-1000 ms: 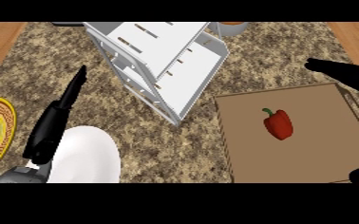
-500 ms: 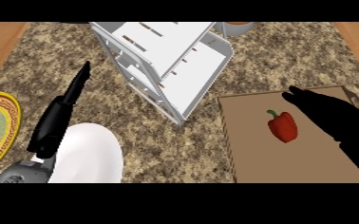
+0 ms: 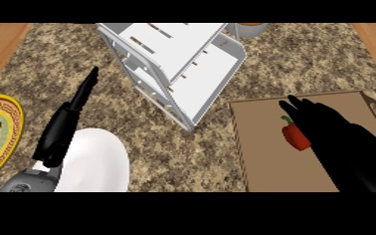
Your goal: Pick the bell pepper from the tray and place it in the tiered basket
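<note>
Just left of right hand (image 3: 330,129): bell pepper (image 3: 295,136)

One red bell pepper (image 3: 296,136); one brown flat tray (image 3: 268,159); one white tiered basket (image 3: 176,64); one yellow-rimmed plate (image 3: 7,129); two black robot hands were present, left (image 3: 70,117) and right (image 3: 330,129).

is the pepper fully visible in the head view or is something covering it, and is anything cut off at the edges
Head view: the right hand overlaps the bell pepper at its right side, the rest shows; the yellow plate is cut off at the left edge, the tray at the right.
</note>
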Controlling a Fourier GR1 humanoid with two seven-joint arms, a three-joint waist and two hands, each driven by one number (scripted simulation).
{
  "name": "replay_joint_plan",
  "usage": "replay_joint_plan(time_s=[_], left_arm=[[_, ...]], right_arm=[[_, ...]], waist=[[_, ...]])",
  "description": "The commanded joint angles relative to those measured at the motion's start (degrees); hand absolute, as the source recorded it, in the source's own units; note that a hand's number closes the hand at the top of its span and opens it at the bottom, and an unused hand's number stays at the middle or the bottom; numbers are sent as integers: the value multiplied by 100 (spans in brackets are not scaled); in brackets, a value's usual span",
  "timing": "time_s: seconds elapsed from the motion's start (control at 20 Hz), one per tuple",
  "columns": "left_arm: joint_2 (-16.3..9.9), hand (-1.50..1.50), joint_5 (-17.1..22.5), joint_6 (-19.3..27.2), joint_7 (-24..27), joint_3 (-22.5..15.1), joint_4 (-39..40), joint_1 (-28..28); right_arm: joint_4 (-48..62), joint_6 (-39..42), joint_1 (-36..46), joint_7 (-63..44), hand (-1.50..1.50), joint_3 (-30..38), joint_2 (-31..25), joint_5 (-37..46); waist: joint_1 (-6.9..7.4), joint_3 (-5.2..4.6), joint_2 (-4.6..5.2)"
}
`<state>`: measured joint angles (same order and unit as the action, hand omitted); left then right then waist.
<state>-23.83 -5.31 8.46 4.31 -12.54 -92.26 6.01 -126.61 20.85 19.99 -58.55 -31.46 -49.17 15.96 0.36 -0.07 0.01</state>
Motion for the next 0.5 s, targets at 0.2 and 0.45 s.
replay_joint_plan(time_s=[0.2,0.45], left_arm=[[113,0,-150,-45,-106,26,-369,-213],[66,0,-80,-254,-94,283,-293,-127]], right_arm=[[546,324,-95,-626,-150,-441,527,929],[807,977,7,-318,-150,84,465,410]], waist=[[-1,4,-10],[-5,3,-2]])
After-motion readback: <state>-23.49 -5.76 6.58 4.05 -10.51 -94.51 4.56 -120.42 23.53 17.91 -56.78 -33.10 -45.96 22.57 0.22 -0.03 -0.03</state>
